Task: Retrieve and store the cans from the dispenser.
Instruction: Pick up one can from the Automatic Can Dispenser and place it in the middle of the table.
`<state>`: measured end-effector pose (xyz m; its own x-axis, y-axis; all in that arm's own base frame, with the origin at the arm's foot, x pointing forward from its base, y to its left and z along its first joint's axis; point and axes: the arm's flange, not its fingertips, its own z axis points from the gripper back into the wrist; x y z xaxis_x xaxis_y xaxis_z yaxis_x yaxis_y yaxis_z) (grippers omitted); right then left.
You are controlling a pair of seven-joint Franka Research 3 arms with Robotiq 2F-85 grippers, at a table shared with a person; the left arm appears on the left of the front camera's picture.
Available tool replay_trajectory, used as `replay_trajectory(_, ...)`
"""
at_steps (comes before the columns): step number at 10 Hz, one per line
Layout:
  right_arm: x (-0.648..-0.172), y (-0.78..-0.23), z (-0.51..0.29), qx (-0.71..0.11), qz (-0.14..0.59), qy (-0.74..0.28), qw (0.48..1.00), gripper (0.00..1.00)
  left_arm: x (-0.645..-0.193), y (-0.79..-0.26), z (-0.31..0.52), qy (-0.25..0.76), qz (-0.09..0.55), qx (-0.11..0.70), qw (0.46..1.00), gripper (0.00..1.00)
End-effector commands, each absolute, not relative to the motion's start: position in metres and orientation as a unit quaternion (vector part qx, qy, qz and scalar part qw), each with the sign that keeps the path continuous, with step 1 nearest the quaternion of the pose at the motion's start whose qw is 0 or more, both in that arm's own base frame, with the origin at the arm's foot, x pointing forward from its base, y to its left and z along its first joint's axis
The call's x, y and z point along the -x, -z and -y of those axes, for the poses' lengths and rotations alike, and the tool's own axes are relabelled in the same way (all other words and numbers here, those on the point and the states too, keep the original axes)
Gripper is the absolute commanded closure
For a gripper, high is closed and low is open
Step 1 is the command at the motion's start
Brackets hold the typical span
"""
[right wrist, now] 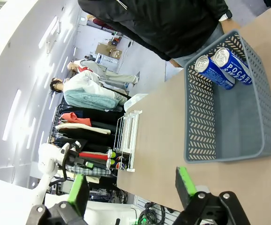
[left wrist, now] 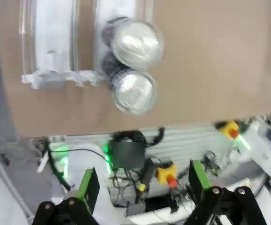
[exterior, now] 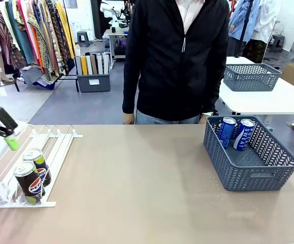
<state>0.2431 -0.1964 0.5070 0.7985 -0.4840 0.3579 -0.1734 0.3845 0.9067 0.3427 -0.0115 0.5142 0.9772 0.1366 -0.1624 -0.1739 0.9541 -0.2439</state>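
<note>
1. The left gripper (left wrist: 142, 172) is hanging wide open at the bottom of the left wrist view. Its green-padded fingers (left wrist: 89, 187) are spreading far apart, gripping nothing and touching nothing.
2. In the front view it is hovering at the left edge of the frame, beside the dispenser (exterior: 55, 145) and apart from the cans there.
3. The right gripper (right wrist: 131, 183) is gaping too at the bottom of the right wrist view. There is nothing between its fingers, and it is sitting well apart from the basket (exterior: 248, 178).
4. The dispenser is lying at the lower left of the front view. It is a white sloped rack of thin parallel rails, with small clear stoppers showing at its low near end.
5. Two black cans (exterior: 30, 182) are standing upright at that low end, one right behind the other, in the lane nearer the picture's middle. Their round silver tops are shining in the upper middle of the left wrist view.
6. Two blue cans (exterior: 235, 133) with white lettering are leaning side by side against the far wall of the basket, at the right of the front view.
7. The basket is dark grey plastic with slotted mesh walls, and it is resting on the smooth tan table (exterior: 136, 178).
8. A person (exterior: 177, 61) in a black zipped jacket is standing at the far side, top centre.
</note>
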Motion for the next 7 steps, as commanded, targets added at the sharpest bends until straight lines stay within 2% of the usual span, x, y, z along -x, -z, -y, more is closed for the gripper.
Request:
replay_trajectory(1, -0.246, -0.509, 0.197, -0.550, 0.316, 0.092, 0.768, 0.00, -0.355, -0.506, 0.013, -0.087, -0.069, 0.060, 0.992, 0.00)
replay_trajectory(2, -0.246, -0.509, 0.197, -0.550, 0.316, 0.092, 0.768, 0.00, -0.343, -0.514, 0.012, -0.079, -0.072, 0.129, 0.986, 0.00)
replay_trajectory(6, -0.246, -0.509, 0.197, -0.550, 0.316, 0.092, 0.768, 0.00, -0.349, -0.510, 0.015, -0.083, -0.070, 0.110, 0.988, 0.00)
replay_trajectory(7, -0.246, -0.509, 0.197, -0.550, 0.316, 0.092, 0.768, 0.00, -0.353, -0.498, 0.028, -0.080, -0.022, 0.104, 0.991, 0.00)
